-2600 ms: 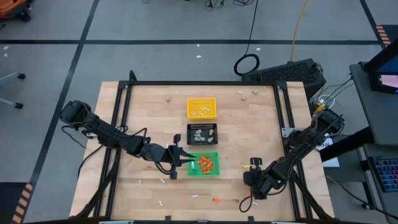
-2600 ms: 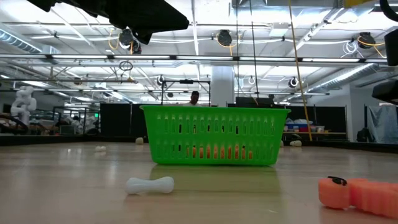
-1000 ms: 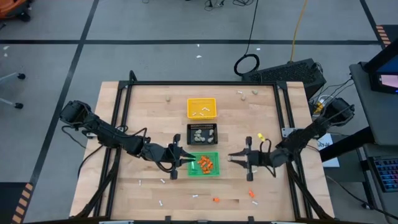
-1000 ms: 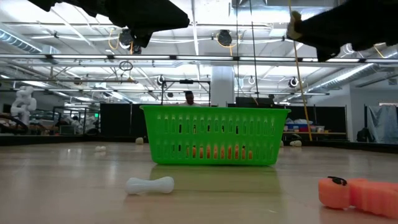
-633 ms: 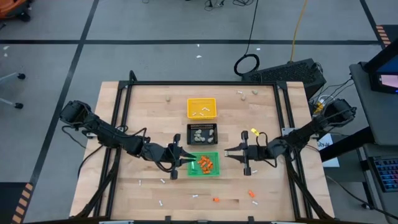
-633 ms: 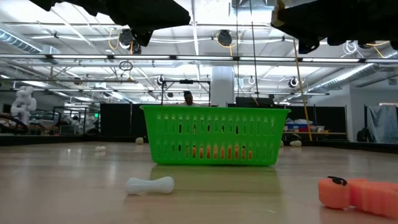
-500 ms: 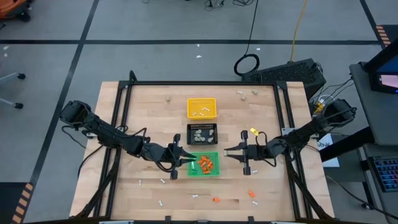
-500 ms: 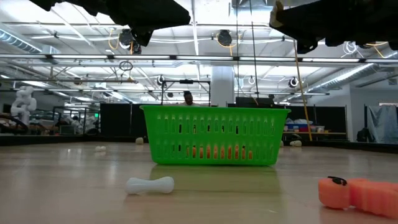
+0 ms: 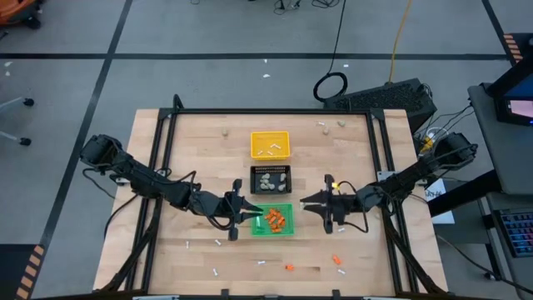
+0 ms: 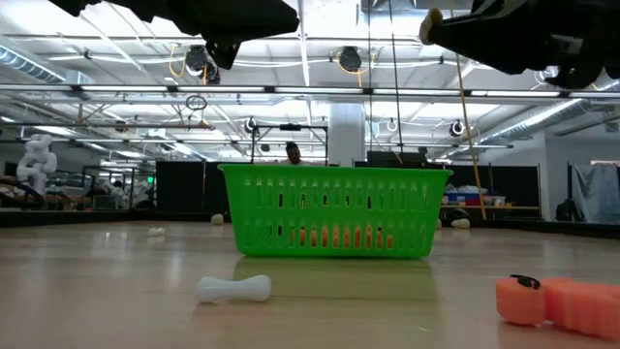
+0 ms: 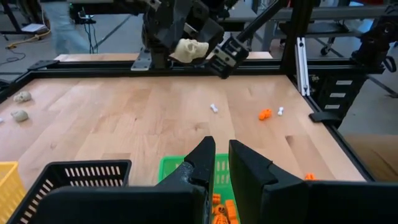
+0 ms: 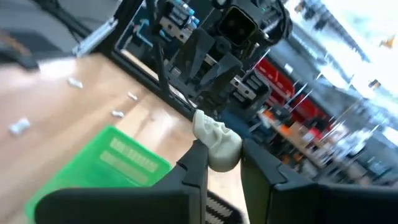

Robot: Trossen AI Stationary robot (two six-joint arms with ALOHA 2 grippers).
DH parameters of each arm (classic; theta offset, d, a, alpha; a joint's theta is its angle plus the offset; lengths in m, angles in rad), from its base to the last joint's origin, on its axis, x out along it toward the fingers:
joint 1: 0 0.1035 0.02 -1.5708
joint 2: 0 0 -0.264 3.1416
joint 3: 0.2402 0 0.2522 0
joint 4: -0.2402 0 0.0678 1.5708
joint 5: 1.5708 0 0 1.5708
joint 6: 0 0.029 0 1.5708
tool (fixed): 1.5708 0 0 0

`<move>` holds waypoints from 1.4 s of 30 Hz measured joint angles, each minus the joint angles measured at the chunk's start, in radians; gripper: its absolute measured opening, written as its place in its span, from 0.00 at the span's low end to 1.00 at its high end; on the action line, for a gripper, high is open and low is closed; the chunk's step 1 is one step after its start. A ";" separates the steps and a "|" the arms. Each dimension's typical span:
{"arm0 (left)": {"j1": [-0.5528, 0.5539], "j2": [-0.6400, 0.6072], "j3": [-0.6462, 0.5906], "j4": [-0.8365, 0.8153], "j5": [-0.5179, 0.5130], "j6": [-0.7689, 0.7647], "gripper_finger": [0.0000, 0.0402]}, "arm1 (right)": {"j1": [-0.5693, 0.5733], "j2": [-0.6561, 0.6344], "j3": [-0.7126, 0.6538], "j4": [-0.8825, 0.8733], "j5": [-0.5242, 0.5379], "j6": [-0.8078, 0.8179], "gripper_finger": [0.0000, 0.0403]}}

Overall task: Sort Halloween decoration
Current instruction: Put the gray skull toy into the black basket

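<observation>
Three small trays stand in a row at mid-table: yellow (image 9: 270, 144), black (image 9: 271, 179) with beige-grey lumps, and green (image 9: 273, 219) with orange bits. My right gripper (image 9: 303, 202) hangs just right of the green tray, shut on a beige skull-shaped lump (image 12: 214, 142). My left gripper (image 9: 252, 215) hangs at the green tray's left edge; its fingers (image 11: 208, 163) are shut to a narrow slit with nothing between them. Loose decoration pieces lie flat on the wood: orange bits (image 9: 289, 267), white sticks (image 9: 218, 242) and beige lumps (image 9: 341, 123). My right gripper pinches the skull-shaped lump between its two fingers, by the lump's lower sides (image 12: 210, 158). Most of the lump stands out past the fingertips (image 12: 198, 152). The fingers lie level and point toward the table's left. The lump (image 11: 189, 48) is lifted clear of the table.
In the low view the green tray (image 10: 334, 211) stands ahead, with a white bone-shaped stick (image 10: 232, 288) and an orange piece (image 10: 557, 301) lying nearer. A black frame (image 9: 266, 111) rims the table. Bare wood lies left and right of the trays.
My right gripper has lifted the beige lump well up from the table and toward the far side, and has rolled about its own pointing line. It shut on the lump first.
</observation>
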 joint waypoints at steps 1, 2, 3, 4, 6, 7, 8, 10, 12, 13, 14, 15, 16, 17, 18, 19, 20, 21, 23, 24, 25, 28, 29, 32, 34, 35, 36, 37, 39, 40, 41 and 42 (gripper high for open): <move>0.000 0.000 0.000 0.000 0.000 0.000 0.12 | 0.000 0.000 0.000 0.000 0.000 -0.045 0.11; 0.000 0.000 0.000 0.000 0.000 0.000 0.12 | 0.000 0.000 0.000 0.000 0.000 -0.086 0.11; 0.000 0.000 0.000 0.000 0.000 0.000 0.12 | 0.000 0.000 0.000 0.000 0.000 -0.120 0.11; 0.000 0.000 0.000 0.000 0.000 0.000 0.12 | 0.000 0.000 0.000 0.000 0.000 -0.150 0.11; 0.000 0.000 0.000 0.000 0.000 0.000 0.12 | 0.000 0.000 0.000 0.000 0.001 -0.195 0.11; 0.000 0.000 0.000 0.000 0.000 0.000 0.12 | 0.000 0.000 0.000 0.000 0.001 -0.211 0.11; 0.000 0.000 0.000 0.000 0.000 0.000 0.12 | 0.000 0.000 0.000 0.000 0.002 -0.218 0.11; 0.000 0.000 0.000 0.000 0.000 0.000 0.12 | -0.001 0.000 0.000 0.000 0.002 -0.219 0.11; 0.000 0.000 0.000 0.000 0.000 0.000 0.12 | -0.001 0.000 0.000 0.000 0.002 -0.215 0.11; 0.000 0.000 0.000 0.000 0.000 0.000 0.12 | -0.001 0.000 0.000 0.000 0.002 -0.215 0.11; 0.000 0.000 0.000 0.000 0.000 0.000 0.12 | -0.001 0.000 0.000 0.000 0.002 -0.214 0.11; 0.000 0.000 0.000 0.000 0.000 0.000 0.12 | -0.001 0.000 0.000 0.000 0.002 -0.212 0.11; 0.000 0.000 0.000 0.000 0.000 0.000 0.12 | -0.001 0.000 0.000 0.000 0.003 -0.209 0.11; 0.000 0.000 0.000 0.000 0.000 0.000 0.12 | -0.001 0.000 0.000 0.000 0.003 -0.203 0.11; 0.000 0.000 0.000 0.000 0.000 0.000 0.12 | -0.001 0.000 0.000 0.000 0.003 -0.196 0.11; 0.000 0.000 0.000 0.000 0.000 0.000 0.12 | -0.001 0.000 0.000 0.000 0.003 -0.188 0.11; 0.000 0.000 0.000 0.000 0.000 0.000 0.12 | -0.001 0.000 0.000 0.000 0.003 -0.182 0.11; 0.000 0.000 0.000 0.000 0.000 0.000 0.12 | -0.001 0.000 0.000 0.000 0.003 -0.171 0.11; 0.000 0.000 0.000 -0.001 0.000 0.000 0.12 | -0.001 0.000 0.000 0.000 0.003 -0.143 0.11; 0.000 0.000 0.000 0.000 0.000 0.000 0.12 | -0.001 0.000 0.000 0.000 0.003 -0.130 0.11; 0.000 0.000 0.000 -0.001 0.000 0.000 0.12 | -0.001 0.000 0.000 0.000 0.003 -0.114 0.11; 0.000 0.000 0.000 -0.001 0.000 0.000 0.12 | -0.004 0.000 0.000 0.000 0.003 -0.033 0.11; 0.000 0.000 0.000 -0.001 0.000 0.000 0.12 | -0.008 0.000 0.000 -0.001 0.004 0.007 0.11; 0.000 0.000 0.000 -0.001 0.000 0.000 0.12 | -0.032 -0.001 0.001 -0.028 0.004 0.159 0.11; 0.000 0.000 0.000 -0.001 0.000 0.001 0.12 | -0.053 -0.001 0.001 -0.067 0.004 0.261 0.11; 0.000 0.000 0.000 -0.001 0.000 0.001 0.12 | -0.065 0.000 0.001 -0.083 0.004 0.314 0.11; 0.000 0.000 0.000 -0.001 0.000 0.001 0.12 | -0.078 0.000 0.001 -0.092 0.004 0.366 0.11; 0.000 0.000 0.000 -0.001 0.000 0.001 0.12 | -0.093 0.000 0.001 -0.094 0.005 0.418 0.11; 0.000 0.000 0.000 -0.001 0.000 0.001 0.12 | -0.121 0.000 0.003 -0.096 0.004 0.498 0.11; 0.000 0.000 0.000 -0.001 0.000 0.001 0.12 | -0.134 0.000 0.009 -0.103 0.004 0.520 0.11; 0.000 0.000 0.000 -0.001 0.000 0.001 0.12 | -0.148 0.000 0.018 -0.114 0.004 0.530 0.11; 0.000 0.000 0.000 -0.001 0.000 0.001 0.12 | -0.161 0.000 0.031 -0.129 0.004 0.532 0.11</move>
